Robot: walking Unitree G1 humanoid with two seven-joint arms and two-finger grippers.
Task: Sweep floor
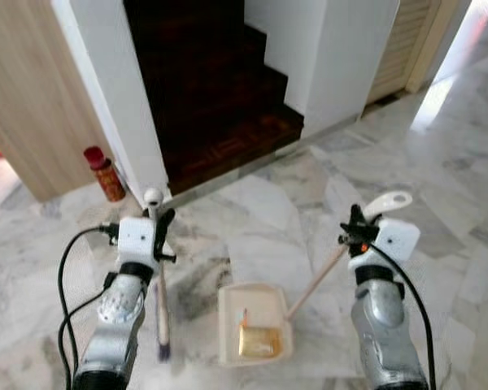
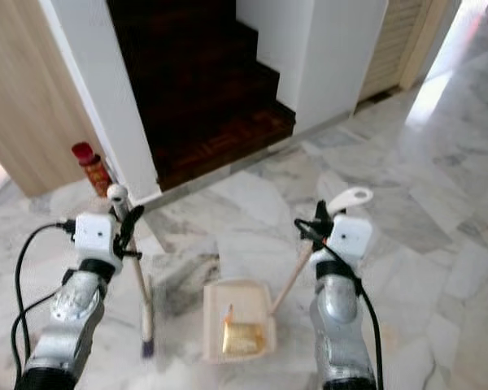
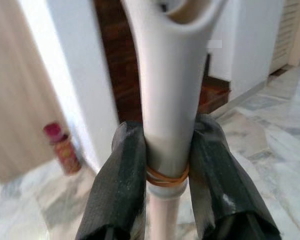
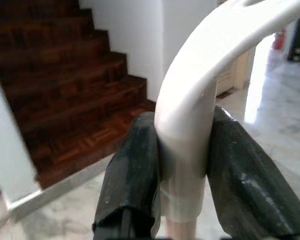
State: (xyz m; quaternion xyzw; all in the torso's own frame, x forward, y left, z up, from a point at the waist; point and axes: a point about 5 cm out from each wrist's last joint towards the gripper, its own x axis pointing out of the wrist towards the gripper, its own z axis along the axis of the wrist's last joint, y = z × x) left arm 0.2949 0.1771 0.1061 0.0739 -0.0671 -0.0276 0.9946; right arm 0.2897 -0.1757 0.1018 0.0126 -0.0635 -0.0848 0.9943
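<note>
The marble floor [image 1: 439, 146] stretches before the dark wooden stairs [image 1: 220, 89], with a cream dustpan [image 1: 254, 323] lying on it between the arms, a golden scrap inside. The left end effector [image 1: 159, 223] is clamped on the broom [image 1: 162, 313], bristles down just beside the pan; the right end effector [image 1: 356, 230] is clamped on the dustpan's long handle [image 1: 319, 282]. A jerky lift could tip the pan and spill the scrap.

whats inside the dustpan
A golden, crumpled-looking piece lies in the dustpan, with a small orange bit beside it. Whatever is under the piece is covered.
</note>
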